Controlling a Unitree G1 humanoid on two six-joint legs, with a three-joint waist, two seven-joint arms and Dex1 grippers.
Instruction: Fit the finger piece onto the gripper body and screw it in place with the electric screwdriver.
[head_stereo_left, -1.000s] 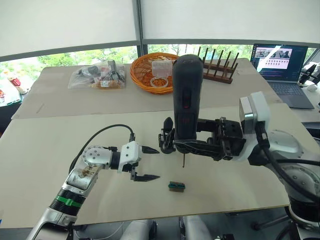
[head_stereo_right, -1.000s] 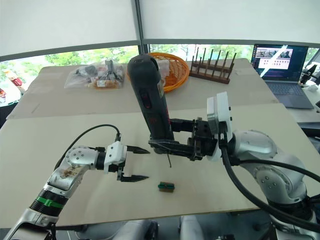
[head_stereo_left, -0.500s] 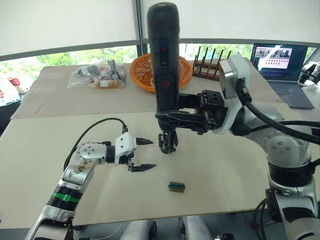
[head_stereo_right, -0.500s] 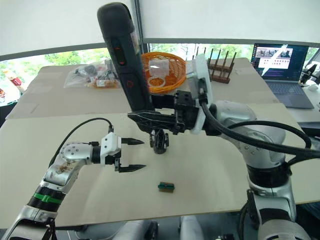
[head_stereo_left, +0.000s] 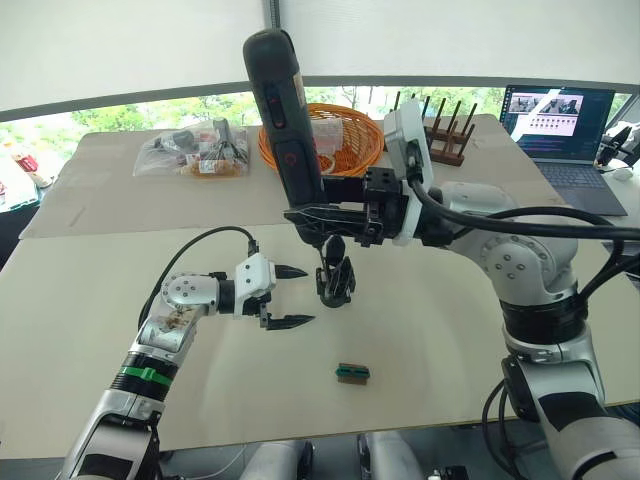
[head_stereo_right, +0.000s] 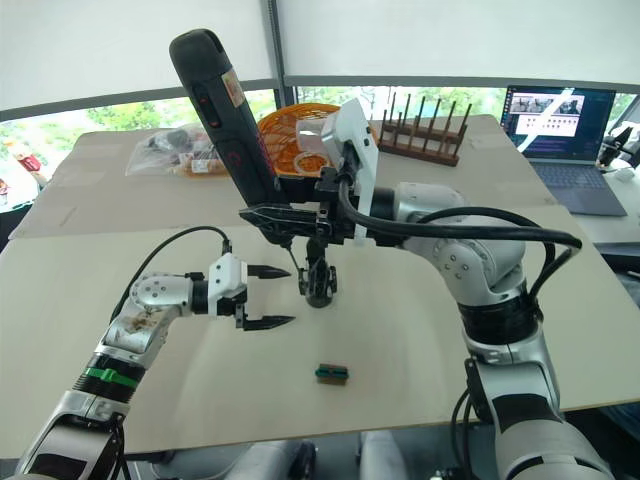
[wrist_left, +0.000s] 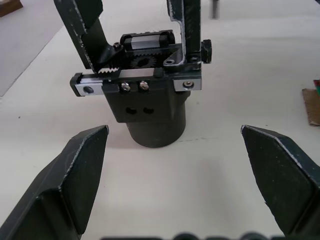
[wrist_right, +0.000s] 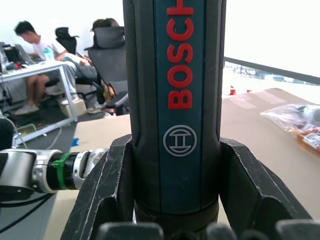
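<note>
Surface (head_stereo_left: 80, 330): pale board. Screwdriver (head_stereo_left: 283, 120) held upright, tilted slightly, above mid-surface, clenched in the right tool (head_stereo_left: 335, 215); its fingers (wrist_right: 112, 185) clamp both sides of the barrel. Left tool (head_stereo_left: 292, 296) released, fingers wide apart, low over the surface just left of the gripper body (head_stereo_left: 335, 280). Gripper body stands mid-surface, under the screwdriver's tip. Small green-brown block (head_stereo_left: 352, 373) nearer the front edge, apart from both.
</note>
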